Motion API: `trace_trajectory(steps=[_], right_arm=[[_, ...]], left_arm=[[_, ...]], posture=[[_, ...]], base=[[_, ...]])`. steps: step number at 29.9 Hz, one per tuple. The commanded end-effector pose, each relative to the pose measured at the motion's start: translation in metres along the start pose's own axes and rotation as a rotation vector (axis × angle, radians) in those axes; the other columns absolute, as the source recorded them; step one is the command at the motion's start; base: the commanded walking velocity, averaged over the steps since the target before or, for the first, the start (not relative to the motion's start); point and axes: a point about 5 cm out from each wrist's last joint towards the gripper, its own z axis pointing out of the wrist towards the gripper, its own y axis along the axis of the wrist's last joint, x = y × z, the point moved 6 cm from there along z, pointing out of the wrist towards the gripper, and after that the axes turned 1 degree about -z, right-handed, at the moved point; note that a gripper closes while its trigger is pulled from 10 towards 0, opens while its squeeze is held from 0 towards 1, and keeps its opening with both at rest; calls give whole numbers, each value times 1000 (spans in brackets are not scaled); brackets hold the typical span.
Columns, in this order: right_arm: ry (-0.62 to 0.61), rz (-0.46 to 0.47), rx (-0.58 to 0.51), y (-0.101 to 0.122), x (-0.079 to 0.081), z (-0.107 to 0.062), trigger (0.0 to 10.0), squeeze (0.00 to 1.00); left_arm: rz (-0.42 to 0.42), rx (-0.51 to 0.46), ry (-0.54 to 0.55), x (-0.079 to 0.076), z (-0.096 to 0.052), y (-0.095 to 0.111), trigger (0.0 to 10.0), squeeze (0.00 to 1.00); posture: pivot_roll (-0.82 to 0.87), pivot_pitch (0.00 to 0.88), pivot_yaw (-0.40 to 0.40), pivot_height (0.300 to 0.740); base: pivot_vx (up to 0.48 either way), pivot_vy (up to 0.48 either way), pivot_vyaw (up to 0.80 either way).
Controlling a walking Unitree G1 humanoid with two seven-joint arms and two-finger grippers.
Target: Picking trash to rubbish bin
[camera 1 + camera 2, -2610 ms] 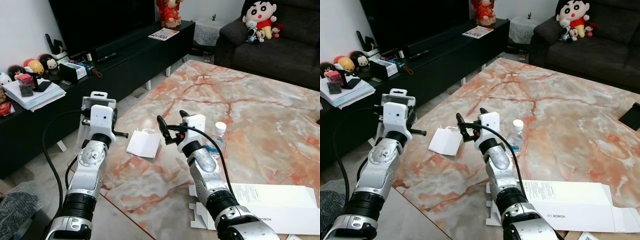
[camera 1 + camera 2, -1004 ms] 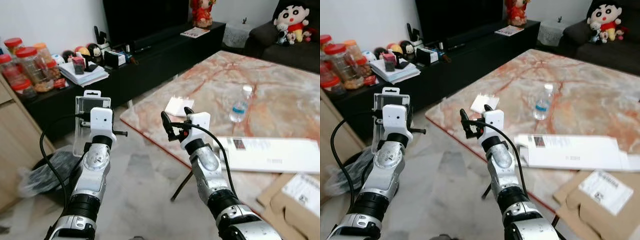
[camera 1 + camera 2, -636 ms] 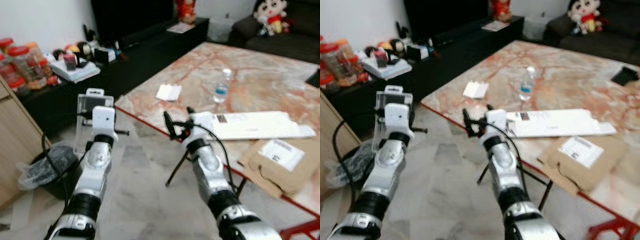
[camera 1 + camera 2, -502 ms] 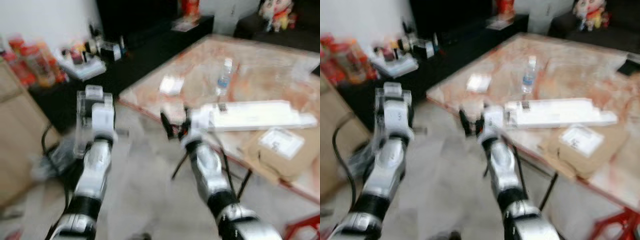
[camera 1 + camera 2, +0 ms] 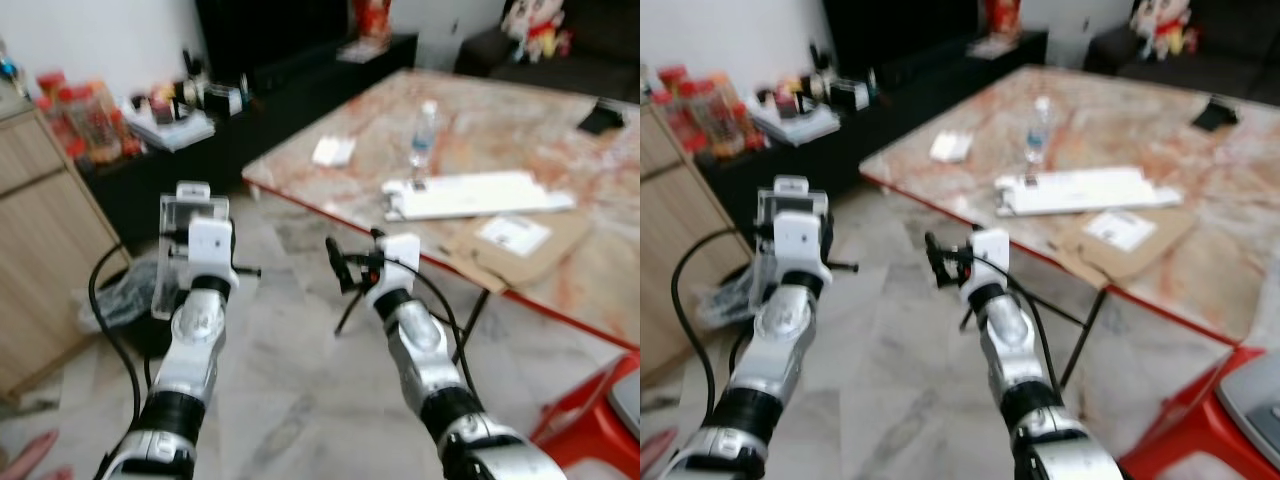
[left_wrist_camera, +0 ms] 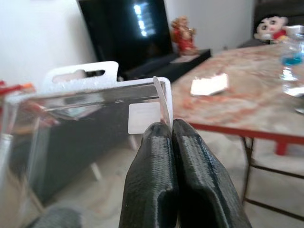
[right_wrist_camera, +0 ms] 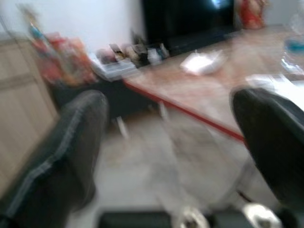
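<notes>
My left gripper (image 6: 172,129) is shut on the edge of a clear plastic blister pack (image 6: 85,118), held upright at chest height over the floor (image 5: 290,400). The same pack (image 5: 176,245) stands out to the left of the left wrist. A bin lined with a dark bag (image 5: 118,298) sits on the floor beyond the pack, beside the wooden cabinet (image 5: 40,250). My right gripper (image 5: 352,262) hangs open in mid-air over the floor, with nothing between its fingers (image 7: 71,142).
The marble table (image 5: 520,120) with a red frame stands ahead on the right, carrying a water bottle (image 5: 424,130), a long white box (image 5: 480,195), flat cardboard (image 5: 510,240) and a white paper (image 5: 333,151). A red stool (image 5: 600,420) is at the lower right.
The whole view has pulled back from the table and swung over the floor, so the bin and cabinet now show. Both arms keep their pose; the left still holds the pack.
</notes>
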Motion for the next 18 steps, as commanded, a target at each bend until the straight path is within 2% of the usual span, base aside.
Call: trace_trajectory(steps=[1, 3, 6, 9, 11, 17, 18], right_arm=[[24, 6, 47, -10, 8, 0, 10000, 0], [13, 7, 109, -26, 2, -8, 10000, 0], [-8, 11, 155, -37, -4, -14, 10000, 0], [-39, 35, 228, -56, -12, -26, 10000, 0], [-79, 51, 343, -83, -22, -45, 10000, 0], [-139, 66, 553, -132, -32, -91, 10000, 0], [-169, 77, 624, -148, -36, -111, 10000, 0]], left_arm=[[-36, 111, 20, 14, -7, -29, 10000, 0], [-85, 203, 44, 25, -16, -54, 10000, 0], [-69, 262, 38, 29, -23, -70, 10000, 0], [-78, 351, 32, 31, -36, -94, 10000, 0], [-61, 458, 15, 30, -55, -121, 10000, 0], [-53, 605, 38, 34, -87, -157, 10000, 0], [-34, 636, 41, 35, -97, -164, 10000, 0]], posture=[[44, 0, 34, 740], [46, 0, 33, 740], [48, 0, 30, 740], [48, 0, 30, 740], [47, 0, 26, 740], [48, 0, 20, 740], [49, 0, 19, 740]], base=[[0, 0, 0], [0, 0, 0], [0, 0, 0], [0, 0, 0], [0, 0, 0], [0, 0, 0], [0, 0, 0]])
